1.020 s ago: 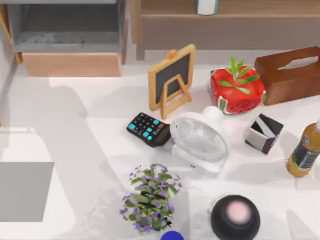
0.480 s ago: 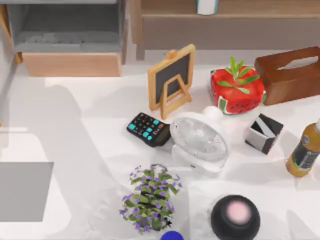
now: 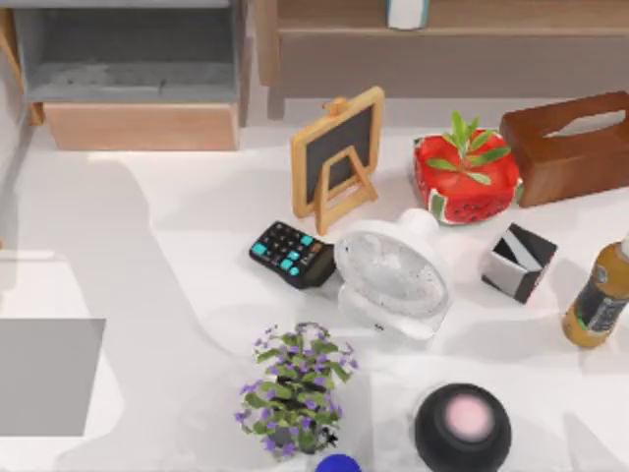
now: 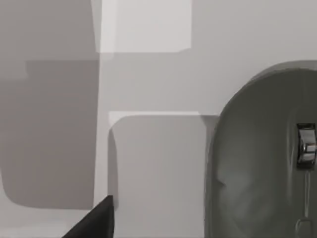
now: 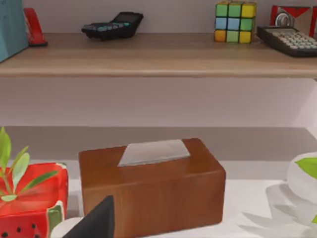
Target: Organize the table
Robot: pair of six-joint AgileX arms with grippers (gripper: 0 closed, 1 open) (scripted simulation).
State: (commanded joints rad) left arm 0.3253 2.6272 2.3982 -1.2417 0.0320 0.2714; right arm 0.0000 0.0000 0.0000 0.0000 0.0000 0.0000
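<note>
Nothing shifted on smooth white table (image 3: 177, 226), round fan (image 3: 393, 275), brown tissue box (image 5: 151, 183), left fingers (image 4: 94, 223), right fingers (image 5: 96, 220), gap cannot tell.

Brown tissue box (image 5: 153, 186) beside watermelon pot (image 5: 32, 198) — calculators, colour cube (image 5: 235, 21) on shelf (image 5: 158, 57) above.

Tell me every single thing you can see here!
table: 1, white, under everything
shelf unit: 1, wood and grey, back
chalkboard: 1, wood-framed, centre back
calculator: 1, black, left of fan
fan: 1, white, centre
watermelon pot: 1, red, right of chalkboard
tissue box: 1, brown, back right
striped box: 1, black and white, right of fan
bottle: 1, amber, right edge
flower plant: 1, purple, front
round speaker: 1, black, front right
mouse: 1, grey, left wrist view
cube: 1, multicoloured, shelf
</note>
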